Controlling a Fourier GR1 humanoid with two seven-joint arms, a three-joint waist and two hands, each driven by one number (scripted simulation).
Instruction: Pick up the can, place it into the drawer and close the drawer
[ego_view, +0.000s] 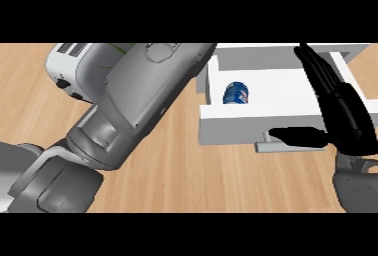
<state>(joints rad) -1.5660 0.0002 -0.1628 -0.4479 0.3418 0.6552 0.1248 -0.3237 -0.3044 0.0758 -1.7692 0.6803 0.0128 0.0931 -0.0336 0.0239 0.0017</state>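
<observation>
Left forearm (140, 100) barred the drawer (288, 95) on its left; right hand (348, 122) overhung its right. Floor beside the can (236, 93) lay open.

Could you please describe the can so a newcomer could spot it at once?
Find the white open drawer at the view's upper right. Inside, near its left wall, is the can. It is the only blue thing, flanked by grey forearm and black right hand.

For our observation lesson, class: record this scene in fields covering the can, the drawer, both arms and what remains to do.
drawer: white, open
can: blue, inside it
right hand: open, fingers straight, above the drawer's right side
left forearm: crosses the counter; its hand not visible
white appliance: far left
remaining: close the drawer
</observation>
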